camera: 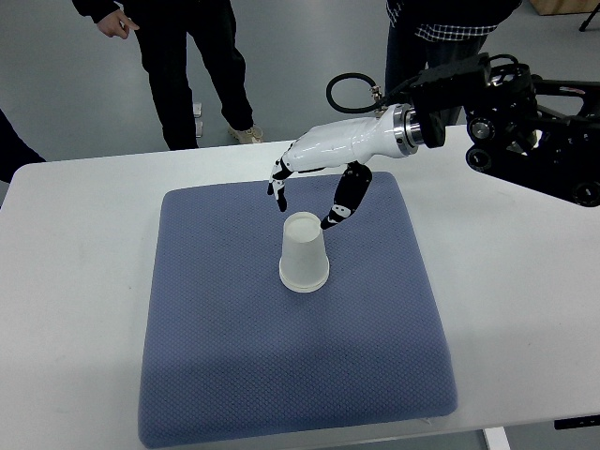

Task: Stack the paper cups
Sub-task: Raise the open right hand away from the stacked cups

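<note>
A white paper cup (pixel 304 253) stands upside down, wide rim down, near the middle of a blue-grey quilted pad (pixel 225 366) on the white bench (pixel 525 309), probably a steady base for stacking. Just beyond it at twelve o'clock hangs the right robot hand (pixel 305 202), fingers and thumb spread wide, empty, touching nothing. Two people stand beyond the bench.

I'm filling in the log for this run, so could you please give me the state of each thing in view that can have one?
paper cup: upside down on the cushion, nothing holding it.
right hand: open, fingers spread just above the cup.
blue cushion: flat on the white table.
left hand: not in view.
</note>
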You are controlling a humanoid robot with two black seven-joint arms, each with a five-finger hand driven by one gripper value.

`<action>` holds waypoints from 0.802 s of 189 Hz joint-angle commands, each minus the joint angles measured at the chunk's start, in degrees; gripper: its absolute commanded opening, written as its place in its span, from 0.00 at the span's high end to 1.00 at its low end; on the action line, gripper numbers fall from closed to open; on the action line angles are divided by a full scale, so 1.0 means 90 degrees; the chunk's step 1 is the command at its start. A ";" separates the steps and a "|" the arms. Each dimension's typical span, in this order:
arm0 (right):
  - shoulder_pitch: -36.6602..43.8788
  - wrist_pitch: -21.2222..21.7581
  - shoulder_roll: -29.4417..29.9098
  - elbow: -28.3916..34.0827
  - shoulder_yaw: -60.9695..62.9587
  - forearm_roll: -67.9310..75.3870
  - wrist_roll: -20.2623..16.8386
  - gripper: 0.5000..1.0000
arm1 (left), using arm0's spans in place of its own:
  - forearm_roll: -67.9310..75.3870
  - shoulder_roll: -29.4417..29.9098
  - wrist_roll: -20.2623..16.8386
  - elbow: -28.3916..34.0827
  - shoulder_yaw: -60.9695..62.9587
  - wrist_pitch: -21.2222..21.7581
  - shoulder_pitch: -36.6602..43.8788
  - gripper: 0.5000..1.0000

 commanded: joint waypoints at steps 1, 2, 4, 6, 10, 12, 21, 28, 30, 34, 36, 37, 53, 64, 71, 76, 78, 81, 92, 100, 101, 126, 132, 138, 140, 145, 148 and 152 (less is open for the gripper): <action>0.0000 -0.0001 -0.0010 0.0000 0.0014 0.0019 -0.0007 0.21 | 0.0000 0.0000 -0.0006 0.0000 0.0003 0.0001 0.0000 0.00; 0.0000 -0.0001 -0.0010 0.0000 0.0014 0.0029 -0.0007 0.21 | 0.0000 0.0000 0.0003 0.0000 -0.0006 0.0001 0.0000 0.00; 0.0000 -0.0001 -0.0010 0.0000 0.0014 0.0029 -0.0007 0.21 | 0.0000 0.0000 0.0003 0.0000 0.0003 0.0001 0.0000 0.00; 0.0000 -0.0001 -0.0010 0.0000 0.0014 0.0038 -0.0007 0.21 | 0.0000 0.0000 0.0003 0.0000 -0.0006 0.0001 0.0000 0.00; 0.0010 -0.0001 -0.0020 0.0000 0.0024 0.0048 -0.0017 0.21 | 0.0000 0.0000 0.0003 0.0000 0.0003 0.0001 0.0000 0.00; 0.0010 -0.0001 -0.0020 -0.0009 0.0034 0.0048 -0.0017 0.21 | 0.0000 0.0000 0.0003 0.0000 0.0003 0.0001 0.0000 0.00; 0.0010 -0.0001 -0.0020 -0.0009 0.0132 0.0058 -0.0017 0.21 | 0.0000 0.0000 0.0003 0.0000 0.0003 0.0001 0.0000 0.00; 0.0000 -0.0001 -0.0010 -0.0029 0.0239 0.0058 -0.0017 0.21 | 0.0000 0.0000 -0.0006 0.0000 0.0003 0.0001 0.0000 0.00; 0.0000 -0.0001 -0.0010 -0.0048 0.0288 0.0068 -0.0017 0.21 | 0.0000 0.0000 0.0003 0.0000 -0.0006 0.0001 0.0000 0.00; 0.0000 -0.0001 0.0000 -0.0078 0.0356 0.0068 -0.0017 0.21 | 0.0000 0.0000 0.0003 0.0000 0.0003 0.0001 0.0000 0.00; 0.0000 -0.0001 0.0000 -0.0097 0.0395 0.0078 -0.0017 0.21 | 0.0000 0.0000 0.0003 0.0000 0.0003 0.0001 0.0000 0.00; -0.0010 -0.0010 0.0009 -0.0117 0.0434 0.0087 -0.0017 0.21 | 0.0000 0.0000 -0.0006 0.0000 0.0003 0.0001 0.0000 0.00; -0.0088 -0.0001 0.0068 -0.0302 0.0737 0.0341 -0.0027 0.21 | 0.0000 0.0000 0.0003 0.0000 0.0003 0.0001 0.0000 0.00; -0.0176 -0.0001 0.0146 -0.0478 0.0913 0.0595 -0.0027 0.21 | 0.0000 0.0000 0.0003 0.0000 0.0003 0.0001 0.0000 0.00; -0.0215 -0.0001 0.0195 -0.0585 0.1020 0.0751 -0.0027 0.21 | 0.0000 0.0000 0.0003 0.0000 0.0003 0.0001 0.0000 0.00; -0.0263 -0.0001 0.0253 -0.0712 0.1166 0.0936 -0.0037 0.21 | 0.0000 0.0000 0.0003 0.0000 0.0003 0.0001 0.0000 0.00; -0.0273 -0.0001 0.0273 -0.0751 0.1205 0.0995 -0.0037 0.21 | 0.0000 0.0000 0.0003 0.0000 0.0003 0.0001 0.0000 0.00; -0.0293 -0.0001 0.0293 -0.0800 0.1255 0.1064 -0.0027 0.21 | 0.0000 0.0000 0.0003 0.0000 -0.0006 0.0001 0.0000 0.00; -0.0420 -0.0010 0.0429 -0.1083 0.1518 0.1444 -0.0027 0.21 | 0.0000 0.0000 0.0003 0.0000 0.0003 0.0001 0.0000 0.00; -0.0498 -0.0010 0.0527 -0.1288 0.1694 0.1717 -0.0037 0.21 | 0.0000 0.0000 -0.0006 0.0000 0.0003 0.0001 0.0000 0.00; -0.0498 -0.0010 0.0527 -0.1289 0.1694 0.1718 -0.0037 0.21 | 0.0000 0.0000 -0.0006 0.0000 0.0003 0.0001 0.0000 0.00; -0.0762 -0.0215 0.0752 -0.1718 0.2026 0.2558 -0.0037 0.21 | 0.0000 0.0000 0.0003 0.0000 -0.0006 0.0001 0.0000 0.00; -0.0820 -0.0313 0.0781 -0.1786 0.2036 0.2801 -0.0037 0.21 | 0.0000 0.0000 -0.0006 0.0000 0.0003 0.0001 0.0000 0.00; -0.0869 -0.0420 0.0810 -0.1845 0.2036 0.3075 -0.0037 0.21 | 0.0000 0.0000 0.0003 0.0000 0.0003 0.0001 0.0000 0.00; -0.0888 -0.0459 0.0820 -0.1865 0.2036 0.3182 -0.0037 0.21 | 0.0000 0.0000 0.0003 0.0000 0.0003 0.0001 0.0000 0.00; -0.0918 -0.0528 0.0840 -0.1894 0.2036 0.3378 -0.0037 0.21 | 0.0000 0.0000 0.0003 0.0000 0.0003 0.0001 0.0000 0.00; -0.0937 -0.0567 0.0849 -0.1914 0.2036 0.3476 -0.0037 0.21 | 0.0000 0.0000 0.0003 0.0000 -0.0006 0.0001 0.0000 0.00; -0.0967 -0.0635 0.0879 -0.1943 0.2036 0.3681 -0.0037 0.21 | 0.0000 0.0000 -0.0006 0.0000 0.0003 0.0001 0.0000 0.00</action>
